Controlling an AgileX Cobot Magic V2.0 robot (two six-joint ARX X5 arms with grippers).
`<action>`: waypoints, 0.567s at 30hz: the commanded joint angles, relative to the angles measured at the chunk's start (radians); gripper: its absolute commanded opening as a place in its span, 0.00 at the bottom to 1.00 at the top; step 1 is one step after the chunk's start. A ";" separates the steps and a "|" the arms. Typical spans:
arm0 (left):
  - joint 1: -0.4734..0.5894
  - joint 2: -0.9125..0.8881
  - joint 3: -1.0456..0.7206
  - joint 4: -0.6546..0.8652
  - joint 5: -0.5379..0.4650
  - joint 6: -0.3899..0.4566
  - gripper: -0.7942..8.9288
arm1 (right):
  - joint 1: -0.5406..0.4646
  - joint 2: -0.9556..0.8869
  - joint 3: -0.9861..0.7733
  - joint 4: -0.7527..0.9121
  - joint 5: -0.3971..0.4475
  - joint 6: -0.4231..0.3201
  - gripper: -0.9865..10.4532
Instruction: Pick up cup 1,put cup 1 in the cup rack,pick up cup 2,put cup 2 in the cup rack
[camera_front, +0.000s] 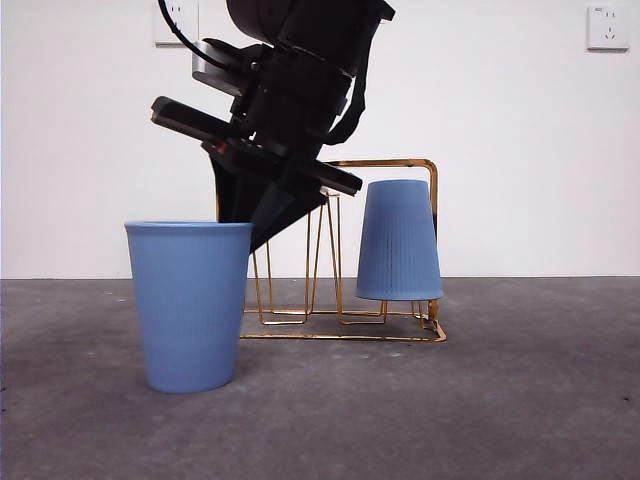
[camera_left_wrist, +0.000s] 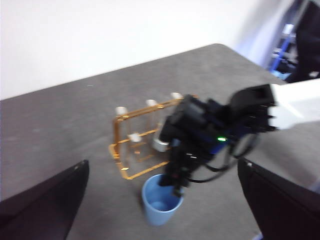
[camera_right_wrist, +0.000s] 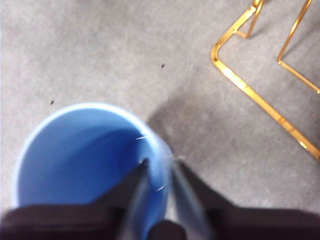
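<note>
Cup 2 (camera_front: 190, 310), a ribbed blue cup, stands upright on the table to the left of the cup rack (camera_front: 400, 163). My right gripper (camera_front: 250, 228) comes down from above onto its rim. In the right wrist view the right gripper (camera_right_wrist: 159, 167) has one jaw inside cup 2 (camera_right_wrist: 75, 150) and one outside, shut on the wall. Cup 1 (camera_front: 400, 240), also blue, sits upside down on the rack's right side. My left gripper (camera_left_wrist: 162, 167) hangs open high above the table, looking down on cup 2 (camera_left_wrist: 160, 205), the gold rack (camera_left_wrist: 117, 135) and the right arm.
The grey table (camera_front: 520, 400) ends at a white wall with sockets (camera_front: 608, 27). The rack's base wire (camera_right_wrist: 250, 90) lies close beside the held cup. Several upright wire loops (camera_front: 322, 260) on the rack's left side stand bare.
</note>
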 joint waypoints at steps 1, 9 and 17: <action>-0.003 -0.003 0.000 0.034 0.046 -0.011 0.59 | 0.002 0.011 -0.006 0.006 0.000 0.005 0.08; -0.003 -0.003 0.000 0.153 0.125 -0.022 0.59 | 0.001 -0.105 -0.006 0.004 0.006 -0.028 0.08; -0.003 0.012 0.000 0.364 0.296 -0.021 0.59 | 0.001 -0.468 -0.006 0.010 0.123 -0.078 0.08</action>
